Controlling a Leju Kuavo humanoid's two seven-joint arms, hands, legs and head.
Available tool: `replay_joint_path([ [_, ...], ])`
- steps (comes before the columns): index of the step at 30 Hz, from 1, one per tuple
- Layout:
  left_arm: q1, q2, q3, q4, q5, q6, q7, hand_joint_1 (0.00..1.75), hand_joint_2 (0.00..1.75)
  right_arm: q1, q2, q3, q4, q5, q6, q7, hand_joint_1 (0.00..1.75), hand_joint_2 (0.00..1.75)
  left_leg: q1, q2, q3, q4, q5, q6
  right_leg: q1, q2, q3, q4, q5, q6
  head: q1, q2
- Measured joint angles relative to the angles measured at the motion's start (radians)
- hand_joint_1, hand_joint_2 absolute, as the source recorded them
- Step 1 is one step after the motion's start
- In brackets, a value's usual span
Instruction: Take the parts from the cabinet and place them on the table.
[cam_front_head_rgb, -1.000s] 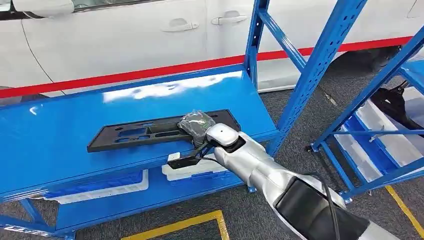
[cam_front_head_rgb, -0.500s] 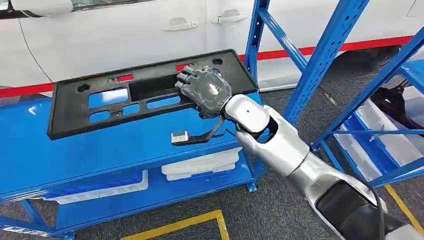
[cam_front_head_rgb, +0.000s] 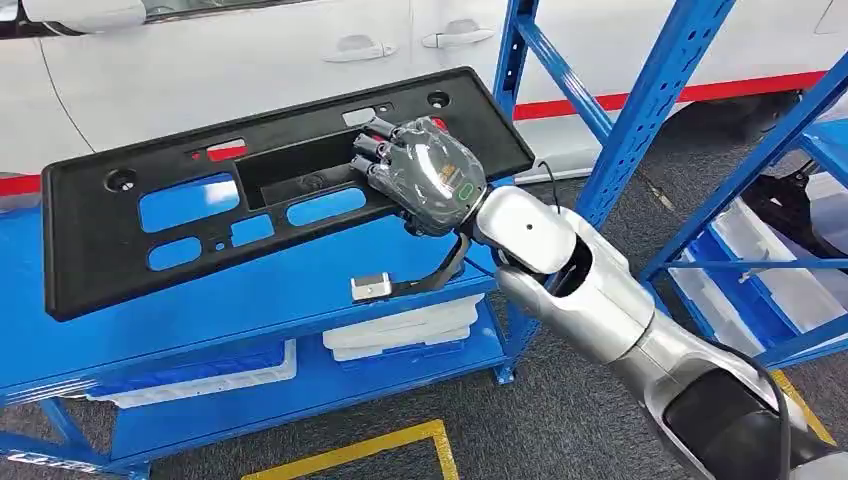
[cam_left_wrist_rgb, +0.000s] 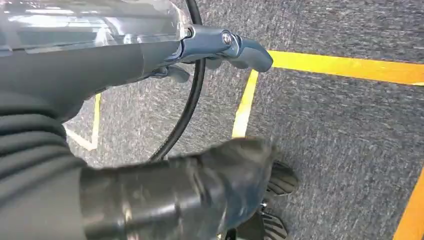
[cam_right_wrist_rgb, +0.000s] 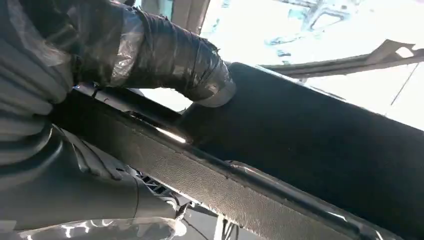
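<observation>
A white car with a red stripe along its side stands behind a blue shelf rack, whose slanted braces rise at the right. Grey carpet floor with yellow lines lies below, and white bins sit on the rack's lower shelf. The long black panel, pierced by several cutouts, is lifted clear above the top shelf, tilted with its face toward the camera. The right hand grips the panel near its right part, fingers curled into the large middle cutout; the right wrist view shows the thumb pressed against the panel's dark back. The left hand hangs over the floor; its fingers appear nearly straight with nothing in them, though the blur makes that uncertain.
</observation>
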Motion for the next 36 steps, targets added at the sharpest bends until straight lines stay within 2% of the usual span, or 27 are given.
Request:
replay_joint_path([
  [5, 0.000, 0.000, 0.000, 0.000, -0.016, 0.023, -0.001, 0.00, 1.75, 0.021, -0.003, -0.001, 0.000, -0.027, -0.020, 0.013, 1.75, 1.75, 0.000, 0.000, 0.000, 0.000, 0.000, 0.000, 0.000, 0.000, 0.000, 0.000, 0.000, 0.000, 0.000, 0.000],
  [7, 0.000, 0.000, 0.001, 0.000, -0.004, 0.024, -0.026, 0.00, 1.75, 0.044, -0.003, -0.010, -0.004, -0.039, -0.041, 0.019, 1.75, 1.75, 0.000, 0.000, 0.000, 0.000, 0.000, 0.000, 0.000, -0.001, 0.000, 0.000, 0.000, 0.000, 0.000, 0.000],
  [12, -0.001, 0.000, 0.001, 0.000, -0.008, 0.034, -0.044, 0.00, 1.75, 0.064, -0.014, -0.025, -0.017, -0.063, -0.038, -0.008, 1.75, 1.75, 0.000, 0.000, 0.000, 0.000, 0.000, 0.000, 0.000, 0.000, 0.000, 0.000, 0.000, 0.000, 0.000, 0.000],
  [20, -0.002, 0.002, 0.002, 0.000, -0.011, 0.041, -0.061, 0.00, 1.75, 0.071, -0.038, -0.027, -0.034, -0.062, -0.036, -0.008, 1.75, 1.75, 0.000, 0.000, 0.000, 0.000, 0.000, 0.000, -0.001, 0.000, 0.000, 0.000, 0.000, 0.000, 0.000, 0.000],
  [28, -0.002, 0.007, 0.002, 0.000, -0.023, 0.043, -0.066, 0.00, 1.75, 0.095, -0.048, -0.035, -0.034, -0.056, -0.036, -0.005, 1.75, 1.75, -0.006, 0.000, -0.002, 0.005, -0.003, 0.006, -0.006, -0.001, 0.000, 0.000, 0.001, 0.002, 0.000, 0.000],
  [32, -0.002, 0.008, 0.001, 0.000, -0.035, 0.057, -0.070, 0.00, 1.75, 0.102, -0.051, -0.040, -0.036, -0.056, -0.037, -0.005, 1.75, 1.75, -0.010, -0.001, -0.003, 0.007, 0.004, 0.017, -0.011, -0.001, 0.002, -0.004, 0.009, 0.014, 0.000, 0.000],
  [33, -0.003, 0.008, 0.001, 0.000, -0.035, 0.058, -0.071, 0.00, 1.75, 0.102, -0.054, -0.042, -0.039, -0.056, -0.037, -0.005, 1.75, 1.75, -0.004, 0.000, 0.001, -0.008, 0.015, 0.024, -0.006, 0.001, 0.004, -0.007, 0.012, 0.020, 0.000, 0.000],
  [34, -0.004, 0.006, 0.001, 0.000, -0.040, 0.059, -0.071, 0.00, 1.75, 0.105, -0.061, -0.044, -0.041, -0.055, -0.037, -0.005, 1.75, 1.75, 0.003, 0.007, 0.008, -0.023, 0.027, 0.026, -0.007, -0.001, 0.001, 0.002, -0.006, 0.024, 0.000, 0.000],
  [35, -0.005, 0.006, 0.001, 0.000, -0.042, 0.059, -0.072, 0.00, 1.75, 0.104, -0.066, -0.045, -0.042, -0.055, -0.036, -0.005, 1.75, 1.75, 0.005, 0.008, 0.008, -0.030, 0.032, 0.033, -0.008, -0.002, -0.013, 0.035, -0.042, 0.030, 0.001, 0.000],
  [36, -0.005, 0.006, 0.001, 0.000, -0.043, 0.059, -0.072, 0.00, 1.75, 0.104, -0.068, -0.045, -0.042, -0.055, -0.036, -0.005, 1.75, 1.75, 0.006, 0.009, 0.005, -0.031, 0.034, 0.034, -0.012, -0.002, -0.035, 0.091, -0.081, 0.033, 0.000, 0.000],
])
